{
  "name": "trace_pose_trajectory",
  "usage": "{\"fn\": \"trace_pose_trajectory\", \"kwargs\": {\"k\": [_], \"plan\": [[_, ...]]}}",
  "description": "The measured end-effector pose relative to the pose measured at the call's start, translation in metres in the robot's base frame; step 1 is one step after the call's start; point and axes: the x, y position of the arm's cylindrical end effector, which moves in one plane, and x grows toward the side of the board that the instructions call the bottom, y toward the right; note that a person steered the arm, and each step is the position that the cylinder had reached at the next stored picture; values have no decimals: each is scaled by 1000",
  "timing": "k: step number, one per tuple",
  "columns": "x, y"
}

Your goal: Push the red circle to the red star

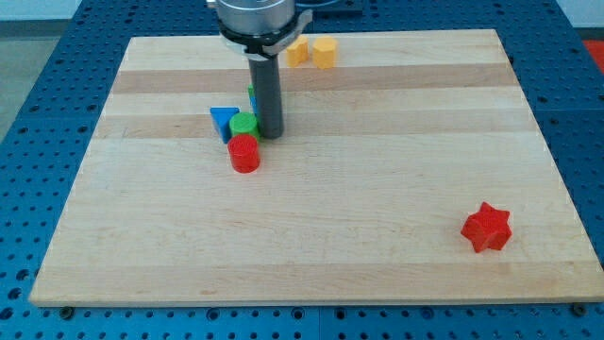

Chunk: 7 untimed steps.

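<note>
The red circle (244,153), a short cylinder, lies left of the board's middle. The red star (487,228) lies near the view's bottom right. My tip (271,135) is down on the board, just up and to the right of the red circle, close beside the green block (244,124). A small gap shows between my tip and the red circle.
A blue triangle block (223,121) sits left of the green block. Another green block (252,95) is mostly hidden behind the rod. A yellow star-like block (297,52) and a yellow block (325,52) lie at the view's top edge of the wooden board (377,189).
</note>
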Motion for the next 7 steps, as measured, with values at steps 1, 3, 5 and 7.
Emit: {"fn": "trace_pose_trajectory", "kwargs": {"k": [1, 3, 5, 7], "plan": [[0, -27], [10, -66], [26, -32], [79, -9]]}}
